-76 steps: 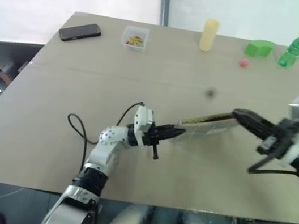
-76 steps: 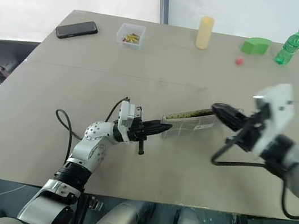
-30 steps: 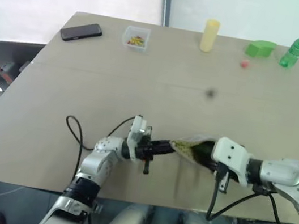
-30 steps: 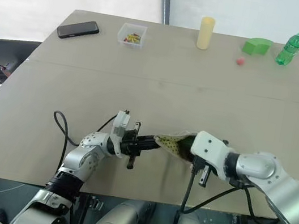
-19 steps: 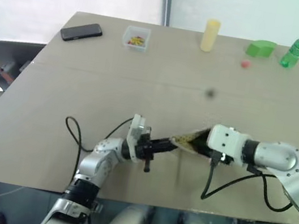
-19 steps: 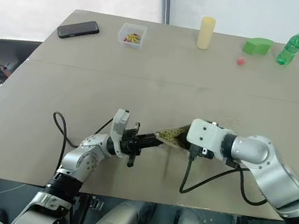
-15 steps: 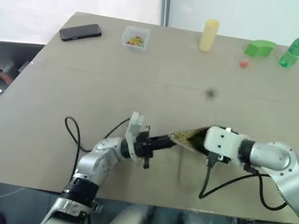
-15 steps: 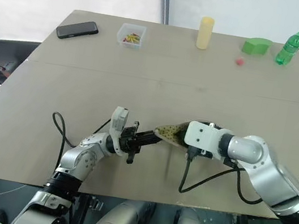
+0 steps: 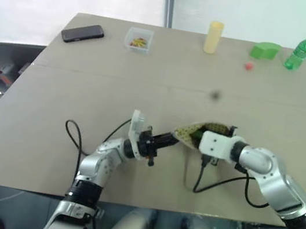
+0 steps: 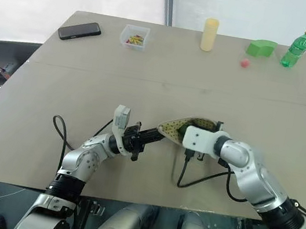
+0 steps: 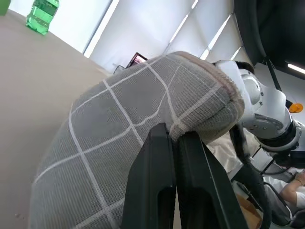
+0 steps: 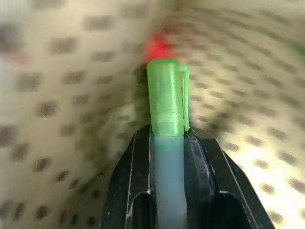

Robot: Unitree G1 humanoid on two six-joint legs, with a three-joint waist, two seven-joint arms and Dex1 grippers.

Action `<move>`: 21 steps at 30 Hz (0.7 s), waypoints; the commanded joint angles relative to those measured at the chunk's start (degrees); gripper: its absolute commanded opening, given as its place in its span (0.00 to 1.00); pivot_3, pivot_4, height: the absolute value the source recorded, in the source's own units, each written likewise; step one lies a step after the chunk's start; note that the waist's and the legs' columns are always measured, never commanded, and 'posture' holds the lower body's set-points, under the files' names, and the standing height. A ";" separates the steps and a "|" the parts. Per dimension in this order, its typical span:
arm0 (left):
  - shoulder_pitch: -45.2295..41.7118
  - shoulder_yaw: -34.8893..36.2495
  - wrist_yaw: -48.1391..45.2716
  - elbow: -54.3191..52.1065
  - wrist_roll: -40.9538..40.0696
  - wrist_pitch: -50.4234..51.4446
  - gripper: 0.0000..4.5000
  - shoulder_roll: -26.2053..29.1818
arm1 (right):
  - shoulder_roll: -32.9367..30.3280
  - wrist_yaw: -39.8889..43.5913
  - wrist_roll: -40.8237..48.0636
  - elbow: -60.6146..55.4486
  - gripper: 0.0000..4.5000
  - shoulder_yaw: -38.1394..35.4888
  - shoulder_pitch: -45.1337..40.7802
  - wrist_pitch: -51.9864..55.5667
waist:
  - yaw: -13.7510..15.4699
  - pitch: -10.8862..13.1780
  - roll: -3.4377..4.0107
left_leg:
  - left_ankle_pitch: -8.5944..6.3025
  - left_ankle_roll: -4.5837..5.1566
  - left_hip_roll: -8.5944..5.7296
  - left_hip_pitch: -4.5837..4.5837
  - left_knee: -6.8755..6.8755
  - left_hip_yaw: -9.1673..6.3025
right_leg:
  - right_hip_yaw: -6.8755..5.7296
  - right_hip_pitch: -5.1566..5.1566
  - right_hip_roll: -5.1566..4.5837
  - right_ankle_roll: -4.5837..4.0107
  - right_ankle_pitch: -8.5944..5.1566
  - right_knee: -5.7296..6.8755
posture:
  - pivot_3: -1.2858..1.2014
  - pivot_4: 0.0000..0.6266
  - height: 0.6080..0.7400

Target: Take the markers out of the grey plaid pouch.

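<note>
The grey plaid pouch (image 9: 196, 131) hangs just above the table's near middle, its mouth spread so the dotted yellowish lining shows. My left gripper (image 9: 168, 139) is shut on the pouch's rim (image 11: 200, 112) from the left. From the right, my right arm's white wrist (image 9: 216, 144) sits at the mouth, with the fingers hidden inside. In the right wrist view my right gripper (image 12: 167, 134) is shut on the pale green marker with the bright green cap (image 12: 167, 98). The red cap (image 12: 159, 47) of the other marker shows blurred behind it, deeper in the pouch.
Along the far edge stand a black phone (image 9: 82, 33), a small clear box (image 9: 139, 37), a yellow cylinder (image 9: 214, 36), a green block (image 9: 265, 49), a red ball (image 9: 249, 65) and a green bottle (image 9: 302, 50). Black cables hang by both wrists.
My right arm swung in from the right and pushed its gripper into the pouch mouth, closing on the green marker. The left gripper kept its hold on the rim.
</note>
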 commanded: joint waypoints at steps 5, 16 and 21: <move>-1.40 1.30 1.42 1.87 2.60 -6.40 0.00 -0.61 | 0.91 5.65 18.85 -15.79 0.07 -18.57 2.99 11.06 | 0.08 0.01 0.01 | -0.01 0.02 0.00 -0.03 -0.02 -0.02 | -0.02 0.00 -0.01 0.00 0.00 -0.04 | 0.52 0.24 1.00; -2.52 2.46 3.37 6.20 9.28 -19.48 0.00 1.10 | -5.73 0.06 36.34 -6.96 0.07 -44.32 0.22 27.17 | 0.00 0.01 0.01 | -0.03 0.05 -0.01 -0.03 -0.01 0.02 | -0.08 0.01 -0.07 -0.01 0.01 -0.07 | 0.52 0.24 1.00; 1.67 2.50 3.91 1.82 9.54 -20.95 0.00 3.26 | -6.32 -6.83 29.27 13.25 0.07 -37.95 -4.55 28.16 | -0.60 -0.02 0.07 | -0.02 0.05 0.07 -0.03 -0.12 0.08 | 0.06 -0.04 -0.04 -0.02 0.01 -0.05 | 0.52 0.24 1.00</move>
